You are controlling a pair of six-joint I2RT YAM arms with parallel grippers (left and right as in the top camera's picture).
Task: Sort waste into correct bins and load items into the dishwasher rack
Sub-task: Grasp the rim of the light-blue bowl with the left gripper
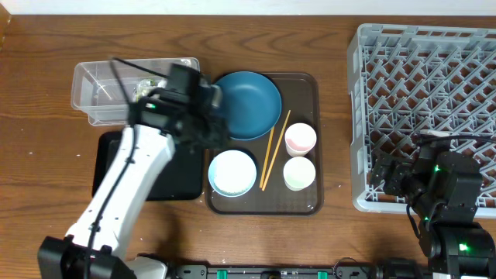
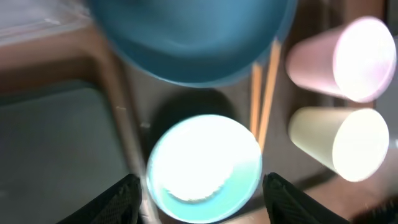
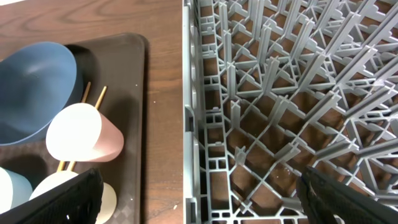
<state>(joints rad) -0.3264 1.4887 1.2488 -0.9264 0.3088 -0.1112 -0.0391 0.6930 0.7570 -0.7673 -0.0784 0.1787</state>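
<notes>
Left gripper (image 2: 202, 200): fingers partly open with nothing between them, hanging above the light-blue bowl (image 2: 205, 165). The wrist view is blurred.
Right gripper (image 3: 205, 196): fingers spread and empty, parked at the near-left corner of the dishwasher rack (image 1: 422, 116).
Dishes: all sit on the brown tray (image 1: 306, 81). The deep-blue dish (image 1: 248, 103) is at the back. The bowl is in front of it, close to the tray's left rim.
Cups: the pink cup (image 1: 301, 139) and pale green cup (image 1: 299, 173) stand at the right.
Chopsticks (image 1: 273, 151): they lie slantwise between the bowl and the cups.
Bins: the clear tub (image 1: 97, 85) and black tray (image 1: 174, 182) are left of the brown tray, partly under the left arm.
Rack contents: no dish shows in the visible part.
Likely step: a descent onto the bowl.
Risk 1: the left finger could land on the tray rim rather than beside the bowl, because the gap there looks tight.
Risk 2: the right finger could nudge the chopsticks, which lie just beside the bowl and would roll or skid toward the cups.
Risk 3: a smooth, rounded bowl wall may slip from a two-finger pinch and tip during the lift.
Risk 4: the carry to the rack passes over both cups, so a low path could topple them.
Writing: no brand, label or lettering can be read in any view.
</notes>
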